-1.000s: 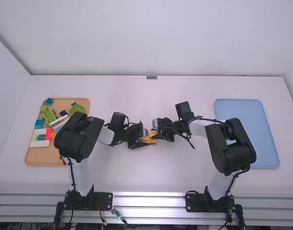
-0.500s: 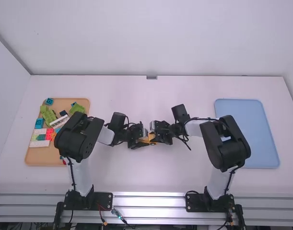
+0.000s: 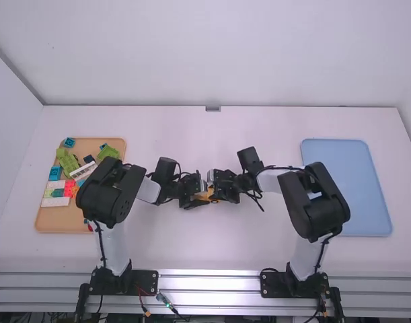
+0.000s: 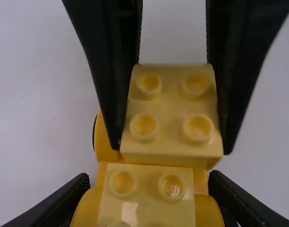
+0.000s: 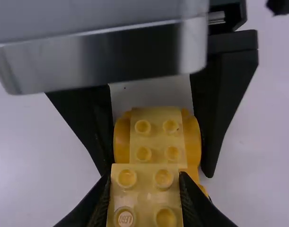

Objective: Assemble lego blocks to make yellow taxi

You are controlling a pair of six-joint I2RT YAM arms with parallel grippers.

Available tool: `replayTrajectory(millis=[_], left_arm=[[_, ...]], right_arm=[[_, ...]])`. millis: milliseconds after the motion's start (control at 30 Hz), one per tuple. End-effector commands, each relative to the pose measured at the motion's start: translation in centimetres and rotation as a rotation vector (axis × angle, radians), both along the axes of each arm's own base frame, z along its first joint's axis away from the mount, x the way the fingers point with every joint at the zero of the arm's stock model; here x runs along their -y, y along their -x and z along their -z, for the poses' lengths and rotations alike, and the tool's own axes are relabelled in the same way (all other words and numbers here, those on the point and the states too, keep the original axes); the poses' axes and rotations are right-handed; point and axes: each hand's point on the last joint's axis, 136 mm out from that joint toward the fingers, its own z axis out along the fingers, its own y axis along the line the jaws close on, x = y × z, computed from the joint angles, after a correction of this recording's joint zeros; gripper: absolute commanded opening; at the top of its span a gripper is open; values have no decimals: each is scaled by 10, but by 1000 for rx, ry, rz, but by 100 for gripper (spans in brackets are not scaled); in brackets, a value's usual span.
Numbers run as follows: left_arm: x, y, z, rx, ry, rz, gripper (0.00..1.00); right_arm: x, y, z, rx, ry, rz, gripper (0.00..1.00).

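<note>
at the left, mixed lego blocks (image 3: 67, 160) lie on a tan tray (image 3: 54, 223). mid-table (image 3: 208, 249), the left gripper (image 3: 202, 196) grasps a round-sided yellow piece (image 4: 146, 203). the right gripper (image 3: 215, 194) grasps a studded yellow brick (image 4: 171, 113) right at it; i can't tell if they're joined. a blue tray (image 3: 343, 182) sits at the right.

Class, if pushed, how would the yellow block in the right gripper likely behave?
The block looks stiff: its edges are straight although the right gripper grips both sides. Its flat faces suggest it would slide rather than roll. Its smooth sides may make it slightly slippery if held loosely.
</note>
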Motion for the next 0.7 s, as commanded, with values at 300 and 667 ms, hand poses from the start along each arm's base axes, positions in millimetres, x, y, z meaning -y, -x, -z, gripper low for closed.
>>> replayTrajectory(millis=[300, 667], left_arm=[[1, -2, 0, -9, 10, 0, 66], [0, -3, -1, -4, 8, -3, 63]], right_arm=[[-3, -3, 18, -40, 15, 37, 16], [-1, -4, 21, -53, 36, 58, 25]])
